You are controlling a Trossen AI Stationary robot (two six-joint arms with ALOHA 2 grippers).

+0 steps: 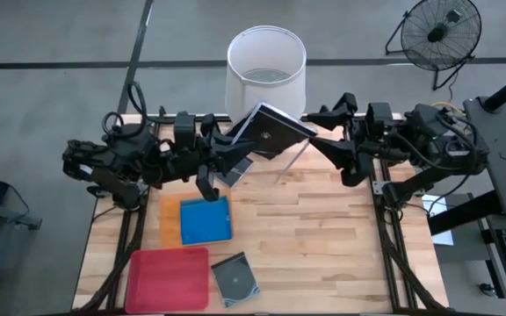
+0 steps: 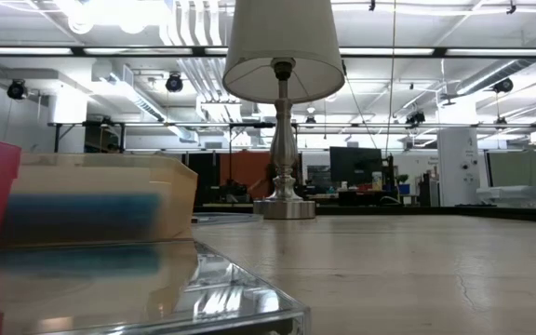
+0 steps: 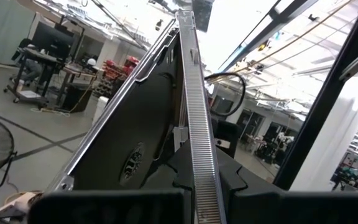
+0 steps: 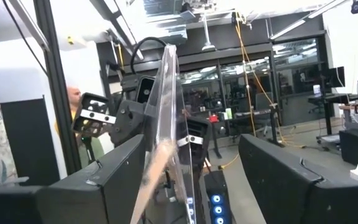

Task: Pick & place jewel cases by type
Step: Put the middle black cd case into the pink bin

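Case [image 1: 271, 132] aloft between claws; lamp [image 1: 266, 70] behind.

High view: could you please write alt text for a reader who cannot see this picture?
Seen from above, the left gripper is shut on a dark jewel case, held up between both arms near the open right gripper. Below, a blue case lies in the orange tray, beside a pink tray and another dark case.

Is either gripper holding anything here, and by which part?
The left gripper is shut on one edge of a dark jewel case, raised above the table. The open right gripper straddles its opposite edge without gripping.
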